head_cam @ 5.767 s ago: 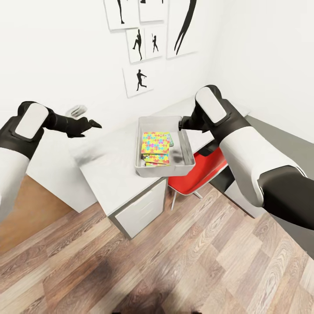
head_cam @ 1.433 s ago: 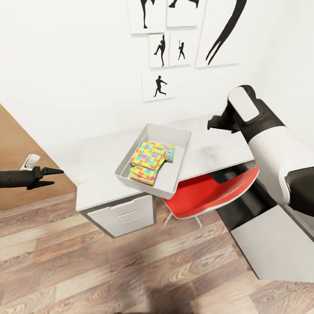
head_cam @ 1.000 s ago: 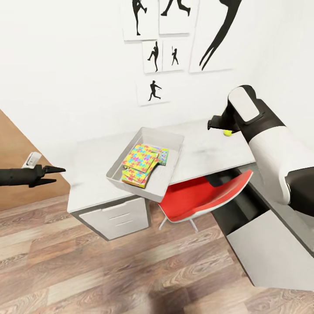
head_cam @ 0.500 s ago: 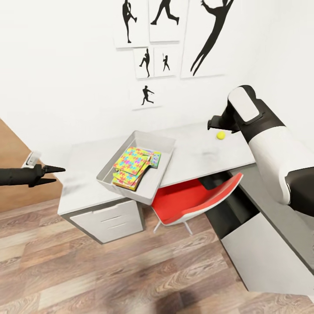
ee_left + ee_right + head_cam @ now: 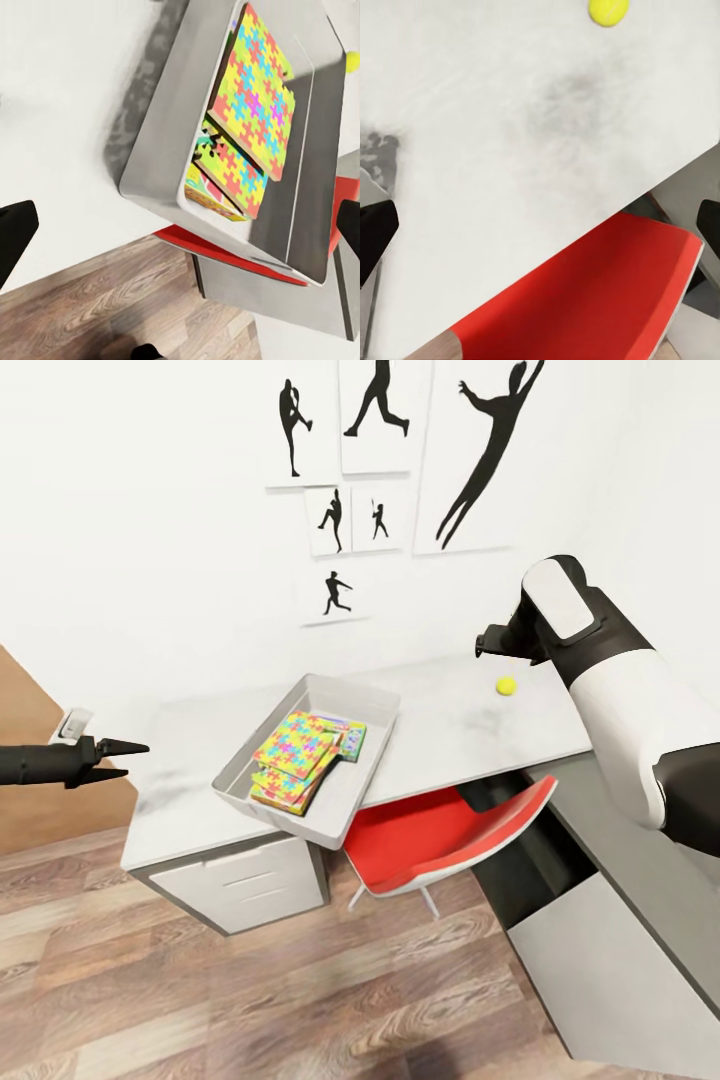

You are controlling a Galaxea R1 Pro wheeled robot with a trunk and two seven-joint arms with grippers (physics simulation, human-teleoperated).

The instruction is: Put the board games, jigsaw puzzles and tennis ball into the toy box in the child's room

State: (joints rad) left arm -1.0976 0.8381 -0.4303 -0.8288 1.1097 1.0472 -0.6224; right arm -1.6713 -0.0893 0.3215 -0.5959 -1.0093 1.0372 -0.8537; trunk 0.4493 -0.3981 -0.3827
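As in the last of the earlier frames, the head camera keeps the tennis ball (image 5: 506, 685) in sight, lying free on the table (image 5: 450, 730) beyond the red chair (image 5: 440, 840). Nearest the toy box (image 5: 372, 755), which holds the jigsaw puzzles (image 5: 295, 748), the left gripper (image 5: 125, 758) hangs off the table's end, fingers spread and empty. Farther back, the ball lies just below the right gripper (image 5: 485, 643), plainly the nearer one; its fingers at the wrist view's edges look apart.

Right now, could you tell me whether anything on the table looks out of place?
Yes: the toy box sits askew, one corner jutting past the table's front edge, and the tennis ball lies loose outside it.
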